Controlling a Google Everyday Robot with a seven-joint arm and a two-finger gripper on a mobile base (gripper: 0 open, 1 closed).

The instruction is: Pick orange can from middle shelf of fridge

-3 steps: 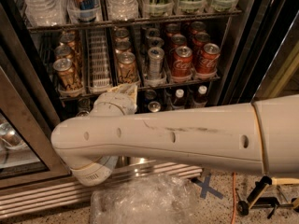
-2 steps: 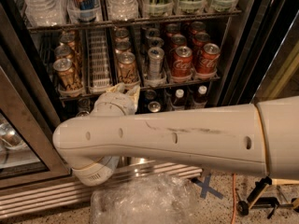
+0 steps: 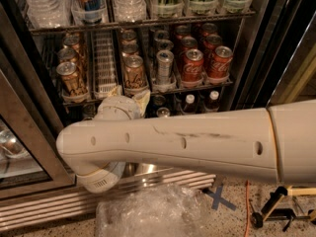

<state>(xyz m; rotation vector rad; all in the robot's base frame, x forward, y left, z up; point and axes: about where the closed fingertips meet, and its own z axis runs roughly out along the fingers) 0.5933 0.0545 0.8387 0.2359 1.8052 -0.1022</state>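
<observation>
Cream-white and scuffed, the arm [image 3: 197,142] fills the lower half of the view. It runs as a thick horizontal tube from the right edge to a rounded elbow at the left, where it turns away from the camera toward the open fridge [image 3: 29,132]. Beyond the elbow the wrist rises to the gripper [image 3: 123,102], which sits just below the steel front rail of the middle shelf [image 3: 197,88]. The arm hides much of the gripper, so I cannot tell whether it touches anything.

The orange can [image 3: 134,72] stands upright at the front of its lane on the middle shelf, directly above the gripper. More cans of the same brownish-orange [image 3: 71,78] fill the far-left lane, with an empty white ribbed lane [image 3: 104,63] between. To the right stand a silver-grey can [image 3: 164,65] and red Coca-Cola cans [image 3: 192,65].

Compared with the frames from a second ago, the gripper's fingers have spread wider apart, while the cans sit in the same places.
</observation>
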